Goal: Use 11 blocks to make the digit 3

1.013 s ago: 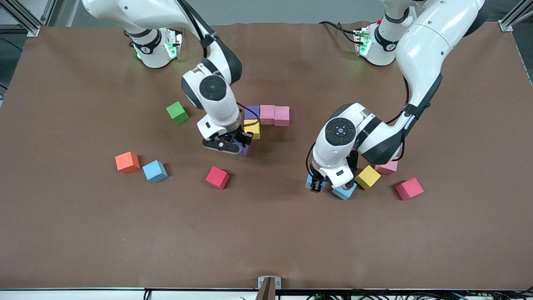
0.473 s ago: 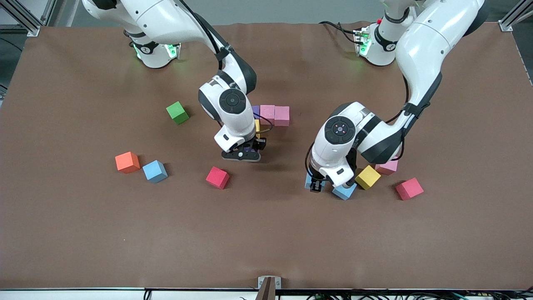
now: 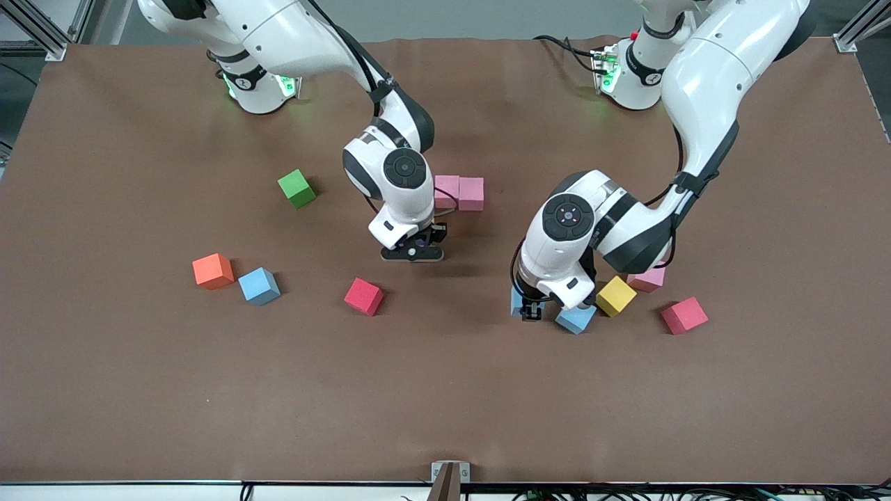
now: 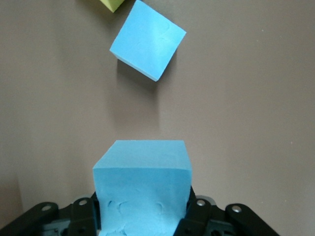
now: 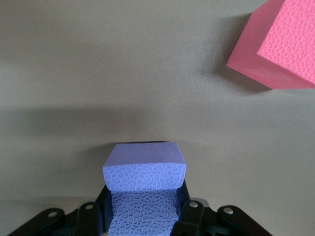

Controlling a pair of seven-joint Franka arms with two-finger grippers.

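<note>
My right gripper (image 3: 412,252) is shut on a purple block (image 5: 144,169) and hangs low over the table, just by the two pink blocks (image 3: 459,193). A red block (image 3: 363,296) lies nearer the front camera. My left gripper (image 3: 527,308) is shut on a light blue block (image 4: 141,191) (image 3: 516,300), well above the table. Beside it lie another light blue block (image 3: 576,319), a yellow block (image 3: 615,296), a pink block (image 3: 647,280) and a red block (image 3: 684,315). A third light blue block (image 3: 259,286) sits toward the right arm's end. The right arm hides whatever lies beside the pink pair.
A green cube (image 3: 296,188) lies toward the right arm's end of the table. An orange cube (image 3: 212,271) sits right beside the lone light blue block there. Bare brown mat (image 3: 445,390) fills the strip nearest the front camera.
My right gripper has carried the purple block toward the left arm's end and a little toward the front camera, now covering the yellow and purple blocks by the pink pair. The left gripper has barely moved.
</note>
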